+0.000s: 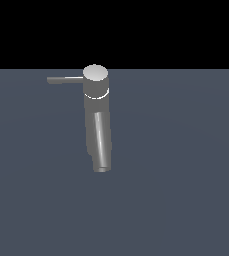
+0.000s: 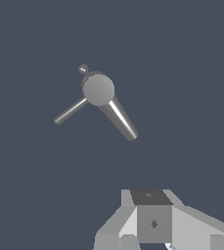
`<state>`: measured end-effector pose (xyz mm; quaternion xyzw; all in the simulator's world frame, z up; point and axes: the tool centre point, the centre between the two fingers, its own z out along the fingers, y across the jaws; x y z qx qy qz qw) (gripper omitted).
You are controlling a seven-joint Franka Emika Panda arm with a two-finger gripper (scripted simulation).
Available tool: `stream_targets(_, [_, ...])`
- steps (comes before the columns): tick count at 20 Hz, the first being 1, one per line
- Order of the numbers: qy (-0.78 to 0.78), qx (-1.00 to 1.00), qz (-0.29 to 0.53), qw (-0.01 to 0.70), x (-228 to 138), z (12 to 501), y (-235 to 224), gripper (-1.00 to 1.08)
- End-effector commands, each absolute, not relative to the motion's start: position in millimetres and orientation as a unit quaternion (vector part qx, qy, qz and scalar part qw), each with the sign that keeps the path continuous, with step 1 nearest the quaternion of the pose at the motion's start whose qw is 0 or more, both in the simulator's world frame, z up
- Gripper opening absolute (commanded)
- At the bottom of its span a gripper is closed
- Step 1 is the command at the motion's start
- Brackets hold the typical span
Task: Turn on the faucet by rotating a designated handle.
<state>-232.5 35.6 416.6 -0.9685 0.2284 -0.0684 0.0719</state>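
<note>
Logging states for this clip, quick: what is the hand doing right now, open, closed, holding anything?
Hand: only partly in the wrist view, fingertips cut off, so open or closed cannot be told. It is clear of the faucet and the handle.

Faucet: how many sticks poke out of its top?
2. The thin handle juts toward the exterior view's left from the faucet cap; the thick spout runs down toward the camera. Others may be hidden behind.

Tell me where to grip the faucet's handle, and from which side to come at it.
Grip the handle near its free outer end, coming down from above with the jaws straddling it. It is a thin straight rod jutting sideways from the faucet top, so the far end likely gives most leverage.
</note>
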Motion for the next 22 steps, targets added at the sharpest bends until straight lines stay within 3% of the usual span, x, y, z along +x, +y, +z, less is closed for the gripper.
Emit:
stream_targets(1, [0.259,-0.959,-0.077,0.083,-226,405,44,-1.00])
stream_targets(22, [0.456,-0.864,-0.138,0.160,-159,337,101,-1.00])
